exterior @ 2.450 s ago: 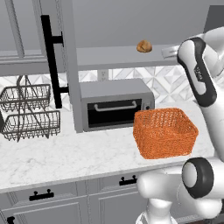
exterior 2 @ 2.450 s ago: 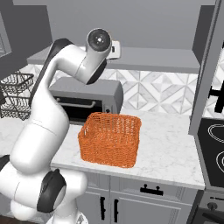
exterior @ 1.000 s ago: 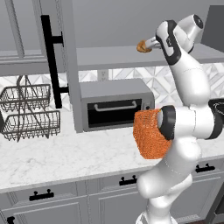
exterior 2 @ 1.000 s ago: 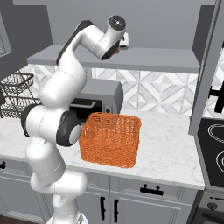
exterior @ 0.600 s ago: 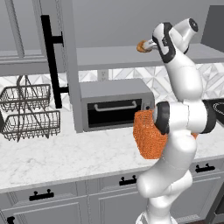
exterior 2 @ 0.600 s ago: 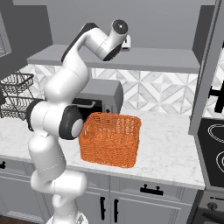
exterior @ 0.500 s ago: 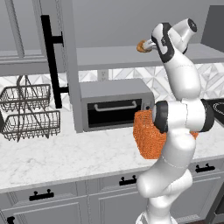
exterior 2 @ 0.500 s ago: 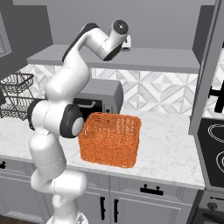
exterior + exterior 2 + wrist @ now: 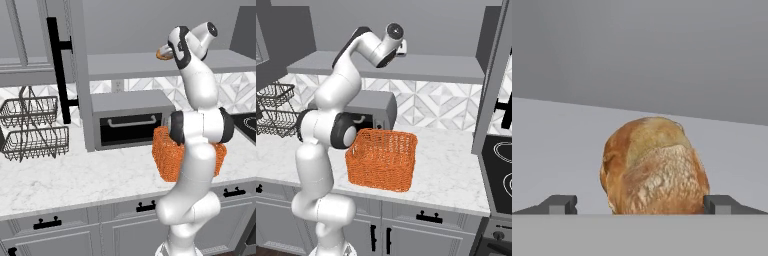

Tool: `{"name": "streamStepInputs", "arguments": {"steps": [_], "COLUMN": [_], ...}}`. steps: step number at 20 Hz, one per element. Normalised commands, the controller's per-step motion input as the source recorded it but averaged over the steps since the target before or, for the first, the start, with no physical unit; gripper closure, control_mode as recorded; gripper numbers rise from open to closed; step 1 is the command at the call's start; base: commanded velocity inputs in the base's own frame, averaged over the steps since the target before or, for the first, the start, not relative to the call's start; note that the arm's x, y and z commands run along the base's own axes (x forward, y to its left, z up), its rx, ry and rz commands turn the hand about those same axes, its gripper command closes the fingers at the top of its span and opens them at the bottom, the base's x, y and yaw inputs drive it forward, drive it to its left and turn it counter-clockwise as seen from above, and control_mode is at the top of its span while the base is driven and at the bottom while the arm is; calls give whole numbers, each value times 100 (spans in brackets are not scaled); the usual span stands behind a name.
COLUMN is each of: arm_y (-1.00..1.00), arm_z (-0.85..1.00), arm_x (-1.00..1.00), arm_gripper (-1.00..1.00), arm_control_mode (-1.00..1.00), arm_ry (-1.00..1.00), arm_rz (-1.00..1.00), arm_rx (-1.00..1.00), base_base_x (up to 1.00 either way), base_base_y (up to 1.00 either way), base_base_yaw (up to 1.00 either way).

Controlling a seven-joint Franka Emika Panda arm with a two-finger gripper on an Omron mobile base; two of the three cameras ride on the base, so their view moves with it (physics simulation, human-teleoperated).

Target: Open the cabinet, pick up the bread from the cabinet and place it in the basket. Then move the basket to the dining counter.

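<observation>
The bread (image 9: 654,167) is sitting on the open cabinet (image 9: 135,64) shelf, sitting between the 2 spread fingertips (image 9: 559,204) of the gripper (image 9: 642,205), not yet clamped. The pick-up step is underway; next the jaws are needing to close on it, then lift toward the basket (image 9: 383,157) on the worktop below.

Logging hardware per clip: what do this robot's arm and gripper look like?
A glossy white arm of rounded tubular segments, with dark grey to black bands at the joints. The gripper ends in two small dark grey, blocky finger tips. No cables are visible.
</observation>
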Motion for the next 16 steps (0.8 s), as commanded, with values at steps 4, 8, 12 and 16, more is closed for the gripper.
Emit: {"name": "streamStepInputs", "arguments": {"steps": [4, 8, 12, 16], "arm_y": [-7, -12, -3, 0], "arm_z": [0, -2, -14, -31], "arm_x": [33, 26, 16, 5], "arm_gripper": [-100, -100, -100, -100], "arm_control_mode": [-100, -100, -100, -100], "arm_ry": [0, 0, 0, 0], "arm_rz": [0, 0, 0, 0], "arm_rx": [1, 1, 0, 0], "base_base_x": [0, 0, 0, 0], "base_base_y": [0, 0, 0, 0], "base_base_yaw": [0, 0, 0, 0]}}
